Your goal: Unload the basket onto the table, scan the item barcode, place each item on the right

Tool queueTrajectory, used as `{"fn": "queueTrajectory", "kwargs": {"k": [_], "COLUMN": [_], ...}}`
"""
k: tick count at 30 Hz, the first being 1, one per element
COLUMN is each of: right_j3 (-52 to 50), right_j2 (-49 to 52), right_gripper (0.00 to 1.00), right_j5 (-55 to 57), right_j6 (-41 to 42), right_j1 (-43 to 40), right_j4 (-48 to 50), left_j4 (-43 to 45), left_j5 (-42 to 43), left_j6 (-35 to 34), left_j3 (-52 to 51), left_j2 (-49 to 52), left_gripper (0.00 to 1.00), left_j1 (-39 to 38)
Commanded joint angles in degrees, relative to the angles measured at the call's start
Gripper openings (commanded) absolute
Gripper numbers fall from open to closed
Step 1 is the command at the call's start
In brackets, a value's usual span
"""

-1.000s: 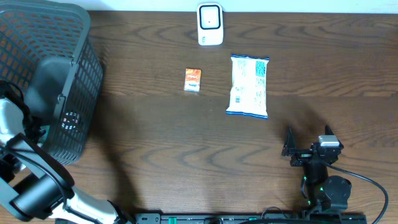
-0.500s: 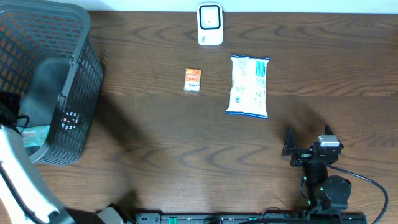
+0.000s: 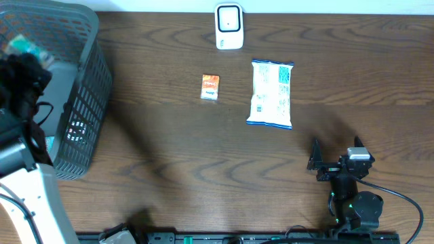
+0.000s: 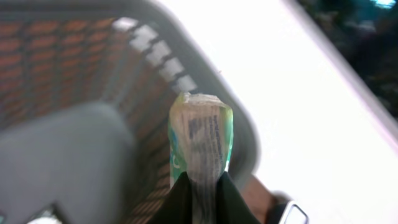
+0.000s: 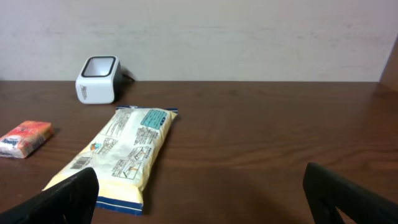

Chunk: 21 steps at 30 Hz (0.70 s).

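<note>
Upper left of the overhead frame: the left gripper [image 4: 200,194] clenches one end of a green packet [image 4: 200,140] above the basket [image 3: 88,102]. That thin pinch may let it swing or slip before reaching the scanner [image 3: 229,26]. The right gripper [image 3: 336,148] stands released.

A slim green-and-white packet [image 4: 200,134] stands upright with its printed face showing. Its lower end is pinched in the closed jaws of the left gripper [image 4: 204,180], above the grey basket [image 3: 81,108]. The white scanner [image 3: 229,26], with a dark window, stands at the far edge of the bench [image 3: 169,156], well apart from the packet.
</note>
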Motion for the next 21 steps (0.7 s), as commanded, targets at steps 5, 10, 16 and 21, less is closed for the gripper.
{"fn": "queueTrajectory", "kwargs": {"k": [5,10,16,21], "right_j3": [-0.07,-0.07,-0.07,-0.07], "right_j2": [-0.31,-0.31,-0.31,-0.31], "right_gripper": [0.99,0.99,0.99,0.99], "right_j5": [0.17,0.17,0.20,0.20], "right_j6": [-0.42,-0.42,-0.42,-0.42], "right_j1": [-0.35,-0.35,-0.35,-0.35], "right_j4": [-0.24,-0.24,-0.24,-0.24], "left_j4": [1.64,-0.22,0.44,3.28], "left_j5": [2.51,9.75,9.57,9.57], "left_j6": [3.87,3.89,4.57,4.57], "left_j3": [0.72,0.70,0.70,0.70], "left_j2": [-2.97,1.03,10.54,21.40], "left_gripper": [0.07,0.07,0.08,0.07], "left_j1": [-7.13,-17.88,-30.62,-38.82]}}
